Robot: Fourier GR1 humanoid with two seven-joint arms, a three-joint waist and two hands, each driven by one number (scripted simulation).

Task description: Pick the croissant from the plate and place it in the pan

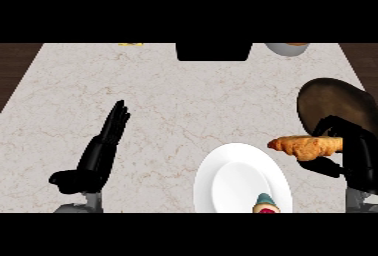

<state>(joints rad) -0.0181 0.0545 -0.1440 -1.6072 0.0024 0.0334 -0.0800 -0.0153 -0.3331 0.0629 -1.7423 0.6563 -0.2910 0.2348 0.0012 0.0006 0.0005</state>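
A golden-brown croissant (306, 146) hangs just right of the white plate (235, 175), held by my right hand (356, 150), whose fingers curl round its right end. The dark round pan (332, 100) lies directly behind the croissant at the counter's right edge; my right hand covers its near rim. My left hand (100, 150) rests at the lower left with straight fingers pointing up, holding nothing.
A small red and teal object (265, 205) sits on the plate's near edge. A black block (214, 51) stands at the back centre, a grey bowl (286, 48) at the back right, a yellow item (131, 44) at the back left.
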